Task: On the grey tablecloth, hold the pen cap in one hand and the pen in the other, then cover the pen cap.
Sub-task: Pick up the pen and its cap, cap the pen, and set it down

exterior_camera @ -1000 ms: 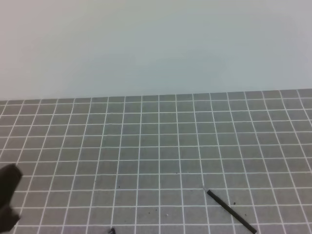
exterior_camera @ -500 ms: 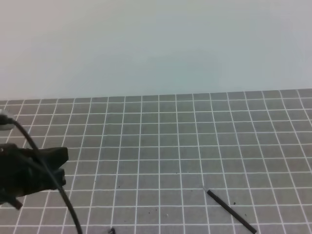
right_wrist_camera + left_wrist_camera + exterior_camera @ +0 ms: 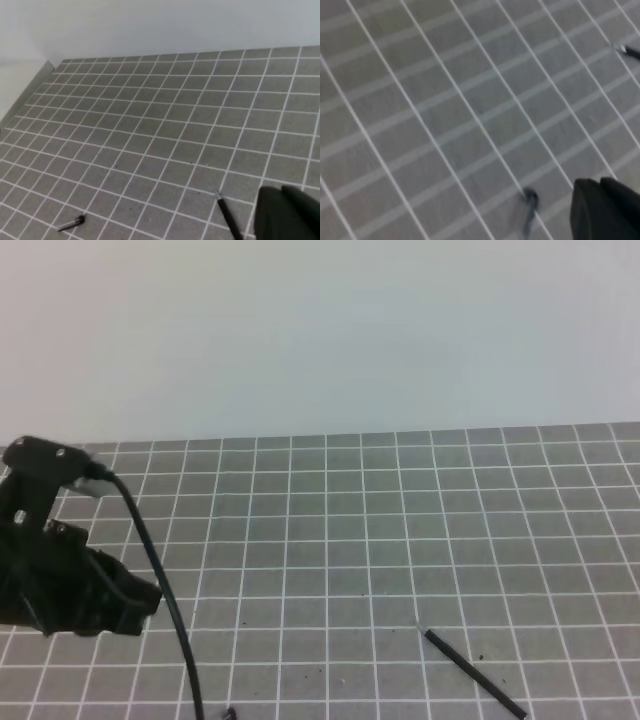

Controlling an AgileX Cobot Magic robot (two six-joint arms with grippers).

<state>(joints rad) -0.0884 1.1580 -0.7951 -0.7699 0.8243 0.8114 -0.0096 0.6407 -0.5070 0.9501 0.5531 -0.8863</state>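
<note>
L gripper (image 3: pixel 135 600) clenched, empty, moved in further from 9 o'clock; pen (image 3: pixel 475 673) & pen cap (image 3: pixel 71 223) unmoved on grey tablecloth (image 3: pixel 400 520)

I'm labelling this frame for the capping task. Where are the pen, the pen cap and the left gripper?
pen (image 3: pixel 475 674): exterior high view, middle of its black shaft.
pen cap (image 3: pixel 71 223): right wrist view, middle of the small tube.
left gripper (image 3: pixel 140 600): exterior high view, tip of the closed fingers.

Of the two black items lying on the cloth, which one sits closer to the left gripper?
The pen cap, the short stub lying just beside the left gripper. The pen, long and thin, lies further right.
</note>
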